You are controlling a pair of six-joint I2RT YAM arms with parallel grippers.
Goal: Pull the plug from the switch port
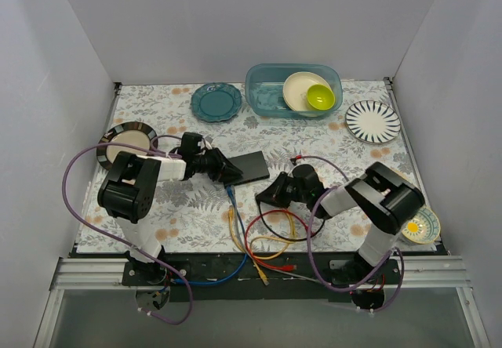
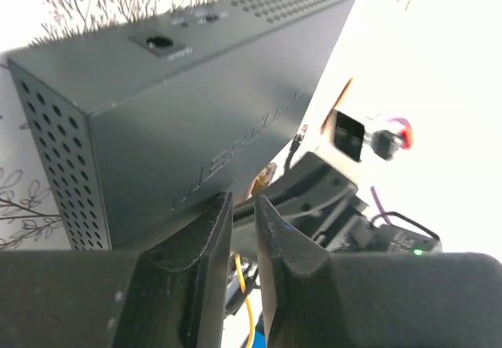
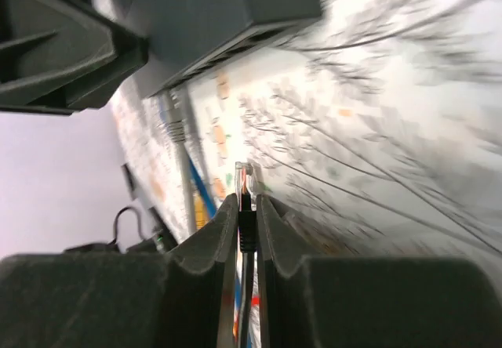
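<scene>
The flat black switch box [image 1: 252, 165] lies mid-table, its socket row along the near long edge [image 3: 223, 48]. A blue cable [image 1: 230, 194] with a grey boot [image 3: 174, 125] is plugged in near the left end. My right gripper [image 1: 268, 193] is shut on a clear plug [image 3: 245, 179] with a black boot. The plug is out of the box and a short way from the sockets, over the mat. My left gripper [image 1: 230, 171] is at the box's left end. Its fingers [image 2: 213, 216] stand nearly together with nothing between them, tips against the box [image 2: 188, 105].
Loose red, yellow and black cables [image 1: 268, 242] coil near the front edge. A teal plate [image 1: 216, 101], a blue bin [image 1: 263, 89] holding bowls and a striped plate [image 1: 372, 121] stand at the back. A dark-rimmed plate [image 1: 118, 138] is left, a yellow-patterned plate [image 1: 420, 226] right.
</scene>
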